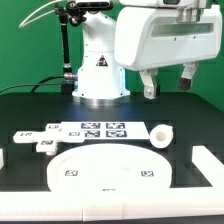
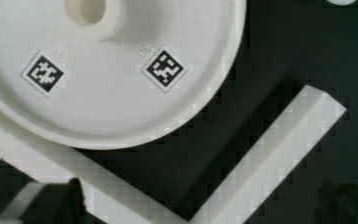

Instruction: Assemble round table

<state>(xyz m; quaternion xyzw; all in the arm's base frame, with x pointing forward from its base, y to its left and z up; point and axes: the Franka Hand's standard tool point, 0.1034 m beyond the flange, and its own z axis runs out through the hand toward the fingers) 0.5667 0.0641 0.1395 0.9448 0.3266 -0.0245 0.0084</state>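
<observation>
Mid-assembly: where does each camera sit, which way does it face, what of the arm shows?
Exterior view: opposite the arm's base, facing it across the tabletop; shows base and open pincer raised over it.
Wrist view: on the wrist, looking down at the round disc and rail blocks; pincer not clearly seen.
Shared: the round disc.

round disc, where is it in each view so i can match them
exterior view: the round disc lies low in the middle of the picture.
wrist view: the round disc fills most of the picture, partly cut off.
shared landmark: the two square tags on its face.
</observation>
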